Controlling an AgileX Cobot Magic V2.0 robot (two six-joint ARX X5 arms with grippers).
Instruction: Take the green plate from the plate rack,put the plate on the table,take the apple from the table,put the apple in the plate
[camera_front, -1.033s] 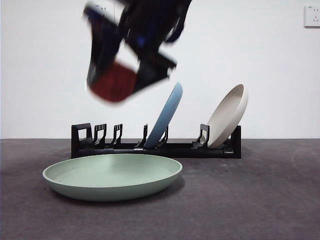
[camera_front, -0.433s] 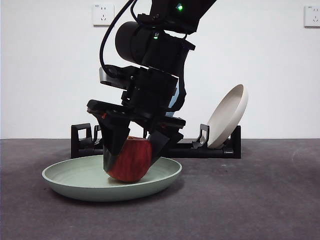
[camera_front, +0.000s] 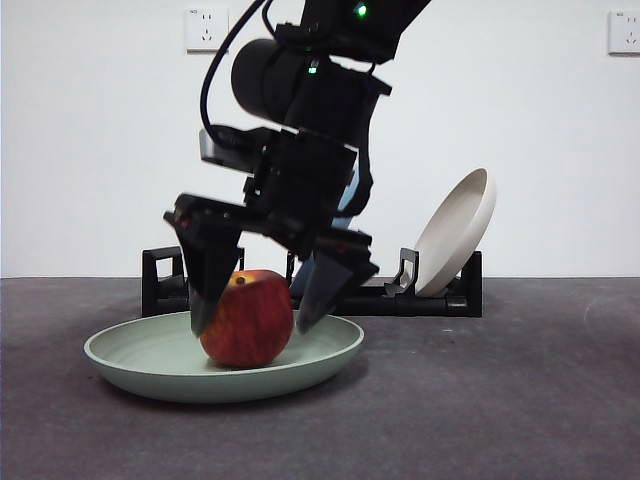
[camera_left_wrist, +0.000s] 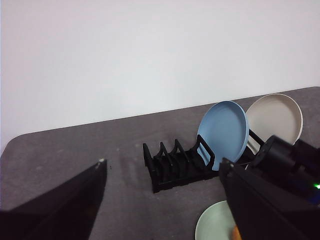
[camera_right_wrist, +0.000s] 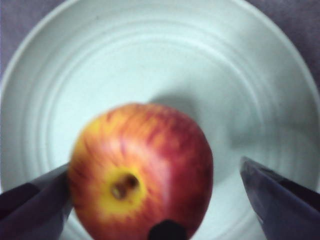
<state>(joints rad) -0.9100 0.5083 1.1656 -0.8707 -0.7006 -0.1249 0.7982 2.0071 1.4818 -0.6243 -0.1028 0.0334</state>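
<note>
The red apple (camera_front: 245, 320) rests in the green plate (camera_front: 130, 365), which lies flat on the table in front of the plate rack (camera_front: 400, 298). My right gripper (camera_front: 250, 322) is open and straddles the apple from above. One jaw is close against the apple's side and the other stands apart. In the right wrist view the apple (camera_right_wrist: 142, 170) sits stem pit up on the plate (camera_right_wrist: 150, 50) between the spread jaws of the gripper (camera_right_wrist: 155, 167). My left gripper (camera_left_wrist: 163, 162) is open and empty, high above the table, looking down on the rack (camera_left_wrist: 175, 167).
A light blue plate (camera_left_wrist: 223, 134) and a beige plate (camera_front: 455, 235) stand in the rack's slots. The right arm (camera_left_wrist: 285, 160) hides most of the blue plate in the front view. A white wall stands behind the rack.
The right gripper came down with the apple and set it in the green plate. Its jaws have now opened and let go of the apple.
</note>
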